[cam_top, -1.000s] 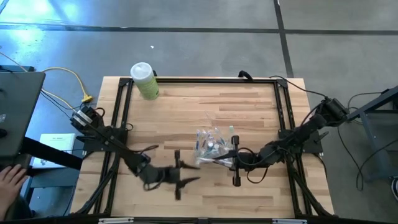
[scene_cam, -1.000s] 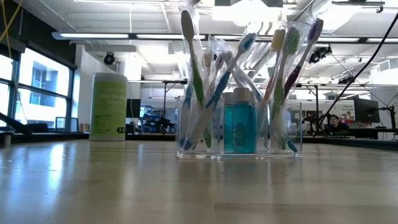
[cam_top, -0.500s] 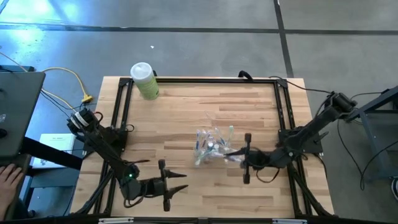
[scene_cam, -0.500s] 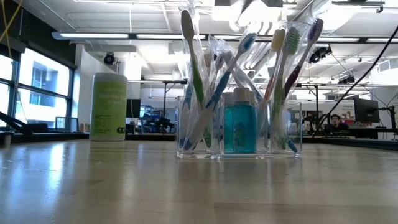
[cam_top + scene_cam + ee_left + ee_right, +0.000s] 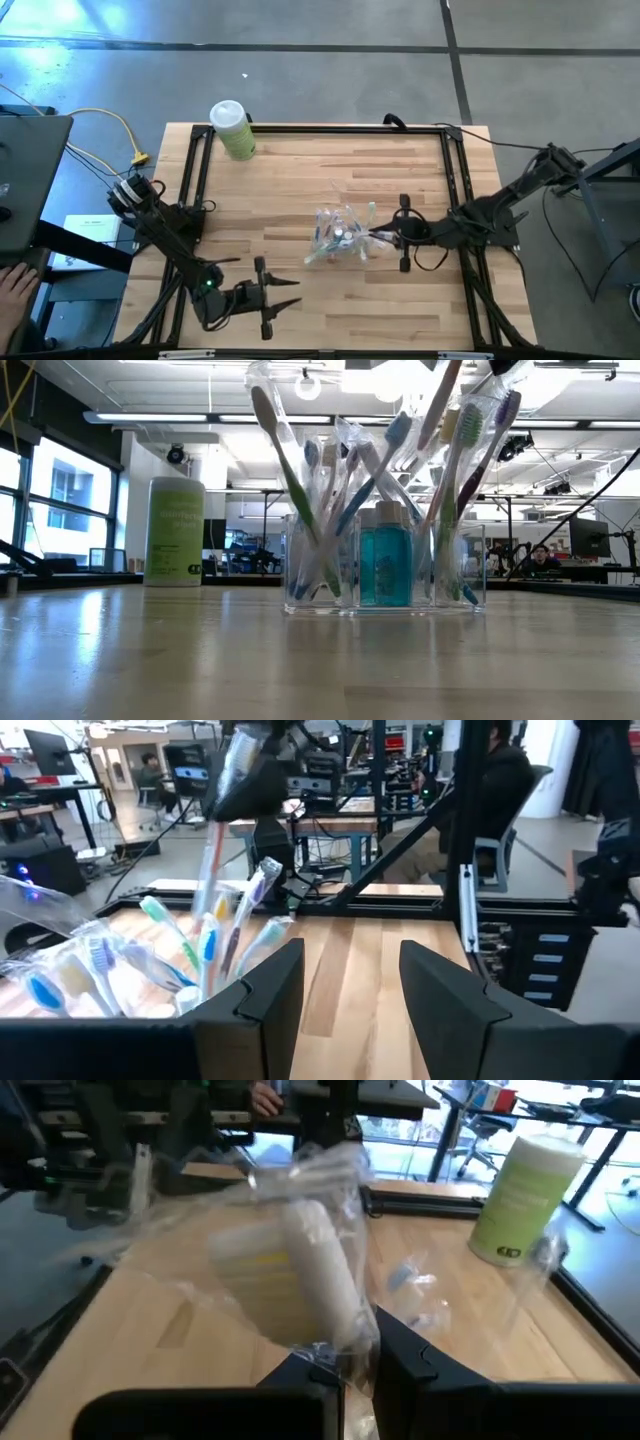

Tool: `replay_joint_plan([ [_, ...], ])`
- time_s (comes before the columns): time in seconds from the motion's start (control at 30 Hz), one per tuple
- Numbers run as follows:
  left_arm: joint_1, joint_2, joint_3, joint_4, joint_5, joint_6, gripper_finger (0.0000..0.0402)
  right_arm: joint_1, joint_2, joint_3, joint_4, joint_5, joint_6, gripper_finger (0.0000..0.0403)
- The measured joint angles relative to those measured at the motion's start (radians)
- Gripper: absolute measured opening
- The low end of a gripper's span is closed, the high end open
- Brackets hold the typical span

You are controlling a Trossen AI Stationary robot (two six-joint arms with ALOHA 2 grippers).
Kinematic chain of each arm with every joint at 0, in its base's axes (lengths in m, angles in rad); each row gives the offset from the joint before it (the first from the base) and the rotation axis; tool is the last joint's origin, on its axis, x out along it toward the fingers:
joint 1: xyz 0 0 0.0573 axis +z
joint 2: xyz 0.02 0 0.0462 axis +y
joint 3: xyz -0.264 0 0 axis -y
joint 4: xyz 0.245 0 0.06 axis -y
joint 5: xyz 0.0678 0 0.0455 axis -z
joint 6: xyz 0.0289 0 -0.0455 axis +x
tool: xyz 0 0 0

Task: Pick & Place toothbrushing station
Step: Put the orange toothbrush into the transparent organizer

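A clear holder (image 5: pixel 340 238) (image 5: pixel 385 575) stands mid-table. It holds several wrapped toothbrushes and a blue bottle (image 5: pixel 385 565). My right gripper (image 5: pixel 378 236) (image 5: pixel 345 1365) is just right of the holder, shut on one wrapped toothbrush (image 5: pixel 310 1270) (image 5: pixel 215 850). My left gripper (image 5: pixel 290 293) (image 5: pixel 350 1000) waits open near the table's front edge, left of the holder, with nothing between its fingers. My right gripper pinches the wrapped toothbrush between its two fingers, through the clear wrapper, on its upper part (image 5: pixel 222 810). The fingers come from the table's right, slanting a little down, and lie across the brush. The brush stands steeply, its lower end (image 5: pixel 428 500) down among the others in the holder.
A green canister (image 5: pixel 232 128) with a white lid stands at the far left corner. A black frame (image 5: pixel 330 128) runs round the tabletop. Bare wood lies between the holder and the far edge. A person's hand (image 5: pixel 15 295) shows off the table at the left.
My left gripper has drawn back from the holder toward the table's near left, then stopped. My right gripper has gone toward the right and far edges with its brush, which now stands steeper. A green toothbrush in the holder has tipped outward.
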Motion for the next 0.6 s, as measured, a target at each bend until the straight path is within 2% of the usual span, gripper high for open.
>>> replay_joint_plan([
  [0.13,-0.014,0.0,0.0,0.0,-0.003,-0.005,0.0159,-0.044,0.002,0.013,-0.122,-0.007,0.069,0.0014],
  [0.27,-0.014,0.0,0.0,0.001,-0.043,-0.004,0.0159,-0.099,0.053,0.014,-0.199,-0.062,0.163,0.0014],
  [0.47,-0.005,0.0,0.0,0.002,-0.052,-0.004,0.0159,-0.142,0.162,0.014,-0.132,-0.157,0.191,0.0014],
  [0.6,-0.005,0.0,0.0,0.002,-0.052,-0.004,0.0159,-0.163,0.226,0.014,-0.125,-0.171,0.255,0.0015],
])
